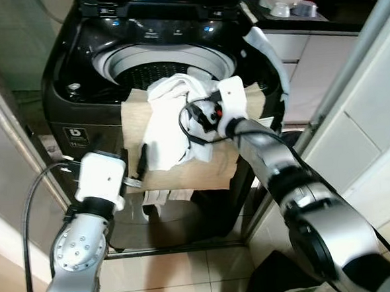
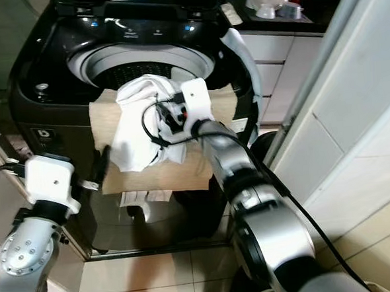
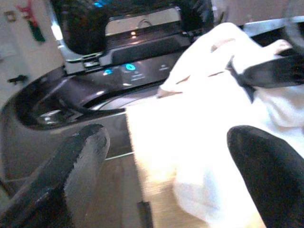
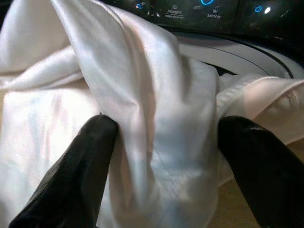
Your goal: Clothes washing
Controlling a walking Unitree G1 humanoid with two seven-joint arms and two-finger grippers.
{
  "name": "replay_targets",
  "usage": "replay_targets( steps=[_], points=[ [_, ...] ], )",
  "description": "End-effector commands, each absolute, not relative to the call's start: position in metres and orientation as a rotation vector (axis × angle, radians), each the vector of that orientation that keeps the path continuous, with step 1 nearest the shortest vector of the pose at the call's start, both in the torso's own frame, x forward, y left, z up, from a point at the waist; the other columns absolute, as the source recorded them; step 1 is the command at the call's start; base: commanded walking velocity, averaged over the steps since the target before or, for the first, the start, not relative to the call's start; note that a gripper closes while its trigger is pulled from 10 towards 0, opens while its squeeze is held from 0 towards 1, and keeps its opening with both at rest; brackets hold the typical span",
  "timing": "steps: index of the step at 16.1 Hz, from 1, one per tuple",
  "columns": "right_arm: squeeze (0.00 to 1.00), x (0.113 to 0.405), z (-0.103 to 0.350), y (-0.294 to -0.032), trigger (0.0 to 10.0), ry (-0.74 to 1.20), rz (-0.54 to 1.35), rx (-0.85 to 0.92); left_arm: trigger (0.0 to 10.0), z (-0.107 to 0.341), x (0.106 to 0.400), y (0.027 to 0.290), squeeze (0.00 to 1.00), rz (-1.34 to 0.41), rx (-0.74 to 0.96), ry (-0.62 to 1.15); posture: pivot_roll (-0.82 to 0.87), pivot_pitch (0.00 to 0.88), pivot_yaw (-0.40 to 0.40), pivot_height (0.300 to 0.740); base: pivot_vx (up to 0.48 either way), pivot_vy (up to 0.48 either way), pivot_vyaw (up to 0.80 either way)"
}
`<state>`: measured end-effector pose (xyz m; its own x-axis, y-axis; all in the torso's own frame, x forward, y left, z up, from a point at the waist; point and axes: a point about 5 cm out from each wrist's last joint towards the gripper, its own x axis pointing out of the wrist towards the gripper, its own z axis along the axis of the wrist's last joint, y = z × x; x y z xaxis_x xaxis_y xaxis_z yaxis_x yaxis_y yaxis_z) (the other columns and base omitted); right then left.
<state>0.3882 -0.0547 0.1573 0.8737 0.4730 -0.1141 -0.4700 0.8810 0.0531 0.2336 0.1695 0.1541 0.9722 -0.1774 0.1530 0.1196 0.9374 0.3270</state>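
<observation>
A dark counter [image 1: 319,16] runs behind and to the right of the view's centre, carrying a cluster of pale cups and containers [image 1: 291,6], with white cabinet fronts [image 1: 312,59] below it. Nearer than the counter, on the right, a pale panelled wall or door [image 1: 373,128] slants across with a grey metal frame edge [image 1: 349,64]. Below the counter level the floor [image 1: 170,273] is glossy cream tile with dark grout lines, and on the far left stands a pale wall [image 1: 3,38] with a light panel [image 1: 8,177] beneath it
</observation>
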Motion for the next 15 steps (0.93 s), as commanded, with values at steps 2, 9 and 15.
replay_targets(
  steps=[2, 9, 15],
  points=[
    [0.00, 0.392, 0.151, -0.060, 0.0, 0.198, 0.436, -0.011, 10.0, 0.161, 0.239, 0.159, 0.00, -0.208, 0.326, -0.210, 0.12, 0.000, -0.087, 0.740, 0.000, 0.000, 0.00],
    [0.00, 0.410, 0.189, -0.071, 0.0, 0.116, 0.356, -0.150, 10.0, 0.166, 0.230, 0.146, 0.00, -0.285, 0.345, -0.288, 0.15, 0.000, -0.118, 0.740, 0.000, 0.000, 0.00],
    [0.00, 0.422, 0.257, -0.067, 0.0, -0.058, 0.297, -0.256, 10.0, 0.173, 0.234, 0.137, 0.00, -0.267, 0.324, -0.325, 0.16, 0.000, -0.131, 0.740, 0.000, 0.000, 0.00]
  ],
)
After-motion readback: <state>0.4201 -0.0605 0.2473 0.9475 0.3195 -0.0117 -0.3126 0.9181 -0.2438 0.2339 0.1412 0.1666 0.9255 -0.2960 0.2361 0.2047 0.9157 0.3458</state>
